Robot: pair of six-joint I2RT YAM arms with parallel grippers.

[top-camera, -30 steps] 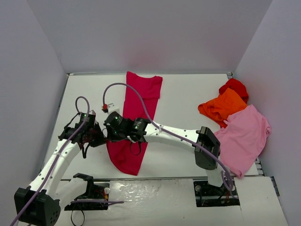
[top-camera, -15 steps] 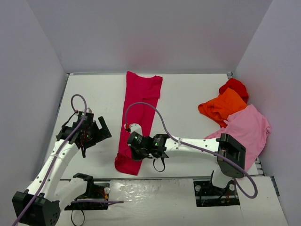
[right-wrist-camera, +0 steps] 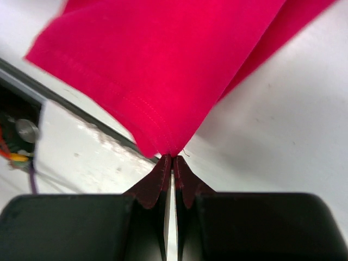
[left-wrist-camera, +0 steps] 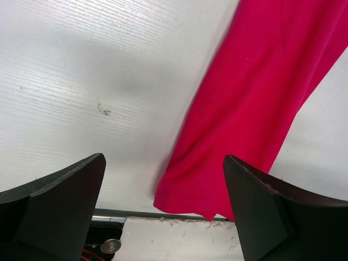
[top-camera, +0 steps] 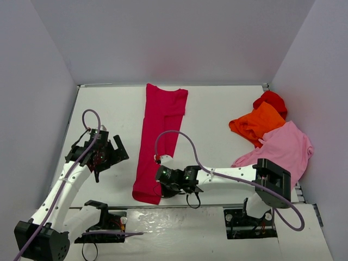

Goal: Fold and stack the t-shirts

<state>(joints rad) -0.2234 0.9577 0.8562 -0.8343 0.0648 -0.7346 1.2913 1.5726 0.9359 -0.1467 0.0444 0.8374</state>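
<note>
A white table [top-camera: 109, 109] sits boxed in by pale grey-lilac walls [top-camera: 163, 38]. At its near edge the right gripper [right-wrist-camera: 173, 159] is clenched, its two fingertips pinched together on the near corner of the raspberry-red t-shirt [top-camera: 160, 125], just at the stitched hem. From that pinch the shirt runs away as one long narrow strip, flat on the table, up to the far edge, slightly left of centre. The left gripper [left-wrist-camera: 164, 163] hangs released, jaws spread wide with nothing in them, over bare table just left of the strip's near end. In its own wrist view the cloth lies ahead of the right-hand finger, not touching it. Well apart, at the right side of the table, three more shirts lie in a loose overlapping heap: a bright red t-shirt [top-camera: 272, 100] farthest back, an orange t-shirt [top-camera: 255, 124] beside it, and a pale pink t-shirt [top-camera: 283, 155] nearest. That makes four shirts, one of each colour, and two arms.
</note>
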